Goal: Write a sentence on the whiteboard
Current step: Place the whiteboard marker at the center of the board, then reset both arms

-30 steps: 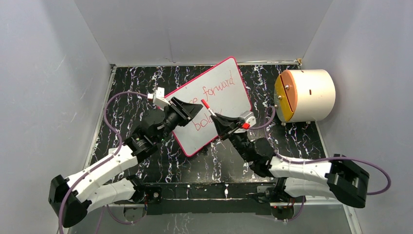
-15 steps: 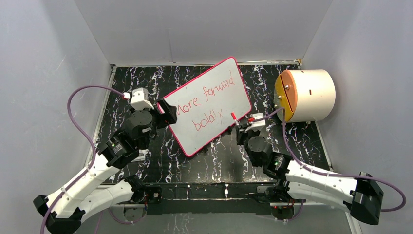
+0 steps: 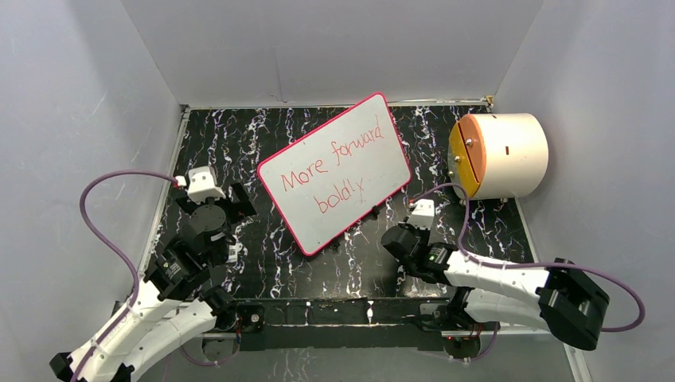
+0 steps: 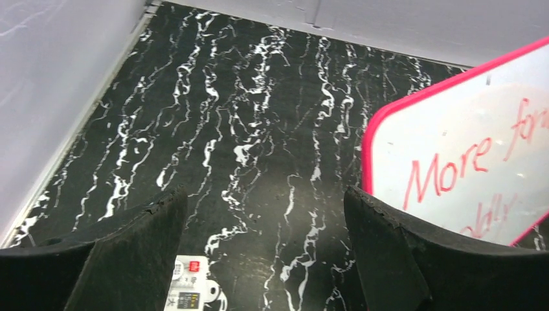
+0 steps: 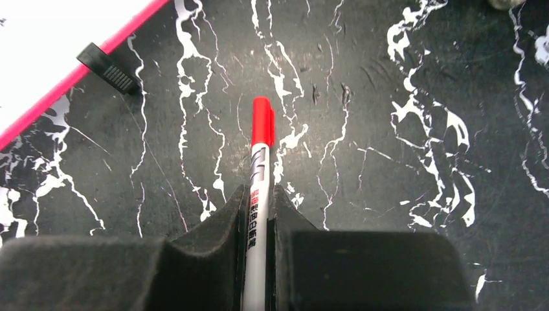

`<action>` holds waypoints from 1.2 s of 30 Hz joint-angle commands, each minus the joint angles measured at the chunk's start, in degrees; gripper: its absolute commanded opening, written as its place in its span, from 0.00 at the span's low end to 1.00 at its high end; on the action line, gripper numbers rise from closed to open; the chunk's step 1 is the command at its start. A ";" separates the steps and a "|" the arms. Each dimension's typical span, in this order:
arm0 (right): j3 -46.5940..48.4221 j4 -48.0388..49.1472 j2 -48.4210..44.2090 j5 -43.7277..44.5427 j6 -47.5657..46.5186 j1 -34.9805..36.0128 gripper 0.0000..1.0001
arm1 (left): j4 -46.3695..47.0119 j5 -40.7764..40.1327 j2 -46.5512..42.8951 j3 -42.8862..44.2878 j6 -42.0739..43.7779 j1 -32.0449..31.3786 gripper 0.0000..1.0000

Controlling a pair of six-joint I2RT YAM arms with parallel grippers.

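Observation:
The whiteboard (image 3: 350,179) lies tilted on the black marbled table, its red-pink rim fully visible. The sentence (image 3: 325,165) in red reads "More forward boldly" on two slanted lines. My left gripper (image 3: 213,200) is open to the left of the board and holds nothing. The left wrist view shows its wide-apart fingers (image 4: 388,259), with the whiteboard's corner (image 4: 466,110) and the sentence (image 4: 453,175) to the right. My right gripper (image 3: 396,239), below the board's near-right edge, is shut on a white marker (image 5: 258,175) with a red end, above the bare table. The board's rim (image 5: 71,78) is at upper left.
A white cylinder with an orange face (image 3: 497,155) stands at the right, near the grey wall. A small white printed card (image 4: 188,291) lies between the left fingers. A small black ridged piece (image 5: 107,74) sits at the board's rim. Grey walls enclose the table.
My left gripper opened and drew back from the marker to the left. My right gripper brought the marker down from high above the board towards the near right.

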 commanded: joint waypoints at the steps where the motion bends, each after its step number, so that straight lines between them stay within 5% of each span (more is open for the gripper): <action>1: 1.69 0.09 3.55 0.18 7.19 -0.33 0.18 | 2.56 -1.92 -2.22 -1.15 2.73 3.14 0.87; 6: 2.36 -1.22 4.15 -1.77 7.46 -0.31 0.48 | 2.82 2.41 -3.86 -3.00 1.95 9.22 0.88; 11: 5.42 -7.04 -0.40 0.09 6.69 -0.30 0.65 | 2.52 7.01 -5.03 -2.46 0.60 11.01 0.88; 19: 15.12 -16.56 -13.07 5.40 -7.24 -0.34 0.96 | 0.20 10.98 -10.04 0.14 1.62 11.01 0.89; 36: 24.77 -19.99 -32.88 9.91 -25.04 -0.31 0.99 | 2.18 15.56 -27.94 -6.15 5.89 11.01 0.90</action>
